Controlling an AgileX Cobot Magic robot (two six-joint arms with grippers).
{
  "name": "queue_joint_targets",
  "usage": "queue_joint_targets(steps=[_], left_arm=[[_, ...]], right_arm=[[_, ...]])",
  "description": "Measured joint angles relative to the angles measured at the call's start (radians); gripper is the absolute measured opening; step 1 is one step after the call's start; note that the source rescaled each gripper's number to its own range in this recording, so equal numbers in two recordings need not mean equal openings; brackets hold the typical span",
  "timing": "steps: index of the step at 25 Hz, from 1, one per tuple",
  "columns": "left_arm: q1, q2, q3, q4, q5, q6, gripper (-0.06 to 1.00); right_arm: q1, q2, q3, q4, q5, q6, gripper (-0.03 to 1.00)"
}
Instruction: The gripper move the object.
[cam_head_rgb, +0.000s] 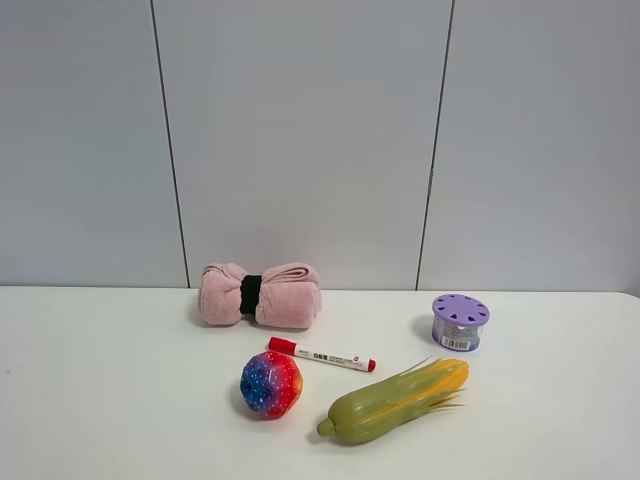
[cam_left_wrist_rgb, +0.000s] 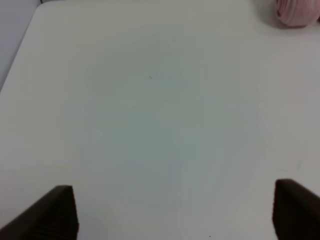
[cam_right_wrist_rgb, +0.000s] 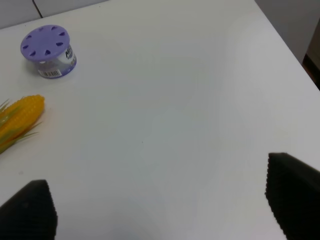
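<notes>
White counter (cam_head_rgb: 120, 400) fills the lower half of the high view, grey panelled wall (cam_head_rgb: 300, 130) behind it. Neither of my arms shows in the high view. My left claw (cam_left_wrist_rgb: 175, 212) is spread wide, two dark fingertips (cam_left_wrist_rgb: 55, 212) at the frame edge, nothing between them, bare counter below. My right claw (cam_right_wrist_rgb: 165, 200) is also wide apart, holding nothing, over bare counter too.

Pink rolled towel (cam_head_rgb: 259, 295) with a black band round its middle lies near the back, close to the wall; its end shows in a corner of the left wrist view. Corn cob (cam_head_rgb: 395, 400), green husk with a yellow tip, lies tilted at front right. The ball (cam_head_rgb: 270, 384), speckled red, blue, purple, sits on the counter front centre, just left of the corn's stem end, not touching it. Purple-lidded round container (cam_head_rgb: 460, 321) stands upright behind the corn's yellow tip. Red-capped white marker (cam_head_rgb: 321, 354) lies between towel and ball, just behind the ball.
</notes>
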Motion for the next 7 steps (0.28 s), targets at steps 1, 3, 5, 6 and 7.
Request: queue_joint_targets(steps=[1,3,5,6,7], left_arm=[[0.0,0.0,0.0,0.0,0.0,0.0,1.0],[0.0,0.0,0.0,0.0,0.0,0.0,1.0],[0.0,0.0,0.0,0.0,0.0,0.0,1.0],[0.0,0.0,0.0,0.0,0.0,0.0,1.0],[0.0,0.0,0.0,0.0,0.0,0.0,1.0]], right_arm=[[0.0,0.0,0.0,0.0,0.0,0.0,0.96],[0.0,0.0,0.0,0.0,0.0,0.0,0.96],[0.0,0.0,0.0,0.0,0.0,0.0,0.96],[0.0,0.0,0.0,0.0,0.0,0.0,0.96],[0.0,0.0,0.0,0.0,0.0,0.0,0.96]])
